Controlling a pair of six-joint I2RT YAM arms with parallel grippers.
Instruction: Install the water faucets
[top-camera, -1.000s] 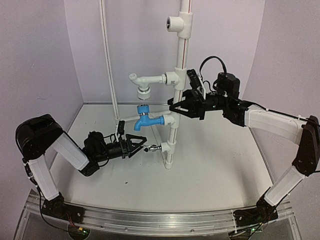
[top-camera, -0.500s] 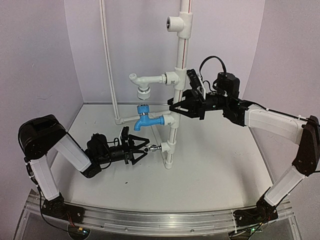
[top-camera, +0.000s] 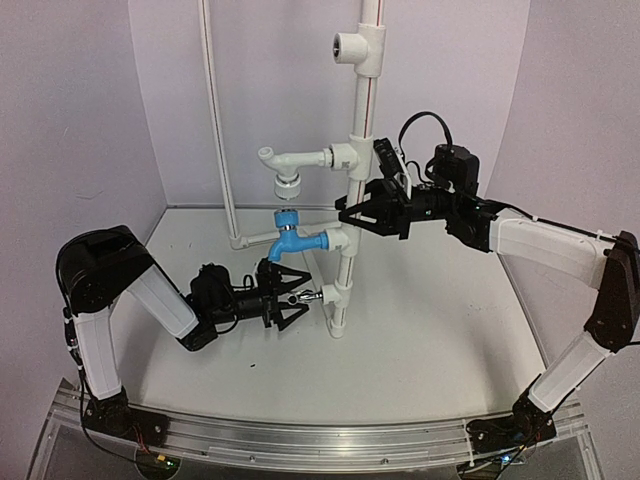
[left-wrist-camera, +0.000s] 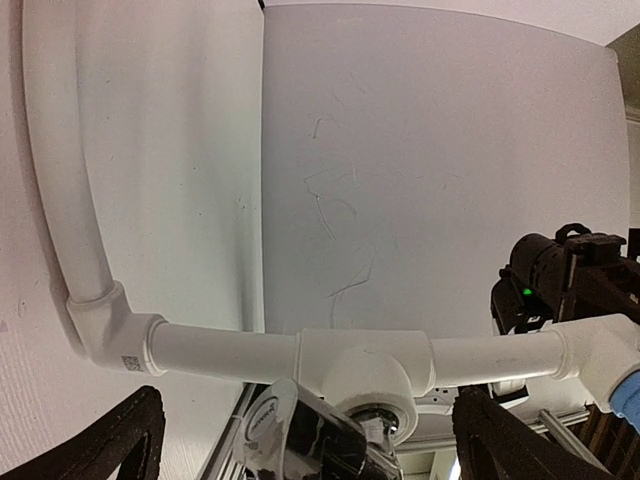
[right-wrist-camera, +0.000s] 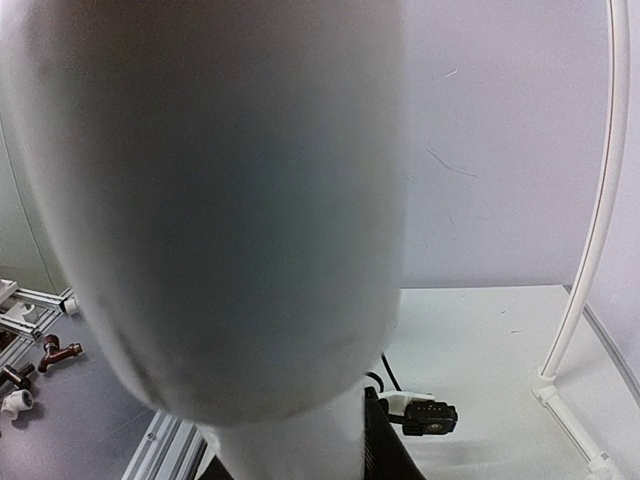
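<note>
A small silver water faucet (top-camera: 306, 296) sticks out leftward from the lowest white tee fitting (top-camera: 336, 294) of the upright pipe (top-camera: 358, 130). My left gripper (top-camera: 291, 298) is open wide, one finger on each side of the faucet. In the left wrist view the faucet (left-wrist-camera: 312, 442) sits at the tee's socket (left-wrist-camera: 372, 372), with the black fingers (left-wrist-camera: 122, 442) well apart from it. My right gripper (top-camera: 352, 213) is shut on the upright pipe above the blue tap. That pipe (right-wrist-camera: 220, 200) fills the right wrist view, with one dark finger (right-wrist-camera: 386, 446) against it.
A blue plastic tap (top-camera: 289, 236) hangs from the tee above the faucet. Higher up, a white arm ends in a round silver-rimmed head (top-camera: 287, 183). An open tee (top-camera: 352, 45) tops the pipe. A thin white pipe (top-camera: 216, 110) stands at the back left. Walls close in on three sides.
My left gripper has moved right, turned and opened fully, so its fingers now straddle the faucet. The right arm has not moved.
</note>
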